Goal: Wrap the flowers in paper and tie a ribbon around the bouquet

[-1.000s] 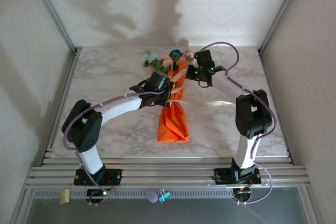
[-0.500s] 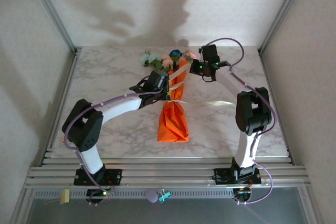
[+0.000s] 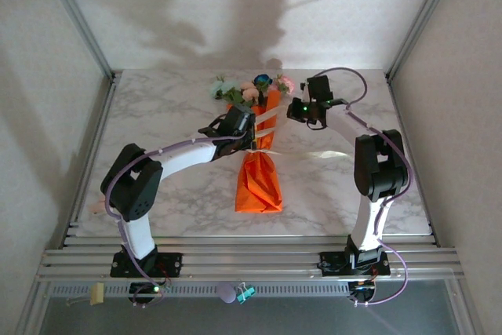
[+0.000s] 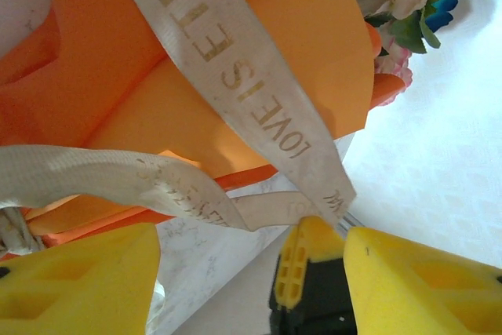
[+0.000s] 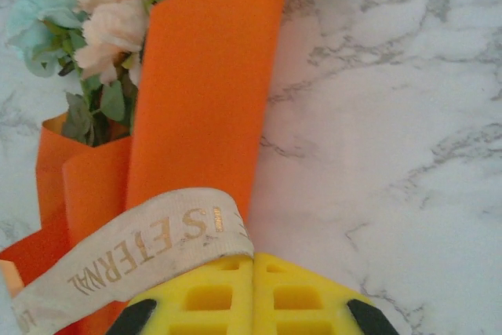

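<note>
Bouquet (image 3: 260, 180) flat on table (image 3: 157, 119). Right gripper (image 5: 252, 260) just right of its upper part, clenched on ribbon (image 5: 149, 247). Left gripper (image 4: 227, 255) at its left side, jaws apart and ribbon strands crossing just ahead.

This is a robotics lab test cell rather than a home or shop. A marble-patterned surface (image 3: 172, 194) is boxed in on three sides by plain white panels (image 3: 235, 13), which are framed at the far corners by aluminium posts (image 3: 78, 17). A bed of slotted aluminium rails (image 3: 251, 258) runs along the near edge of the surface. The left arm (image 3: 184, 153) and the right arm (image 3: 380, 166) are bolted to it on black base plates. Purple cables (image 3: 349, 70) loop along the arms, and a teal clip (image 3: 245, 293) hangs at the front strip.
</note>
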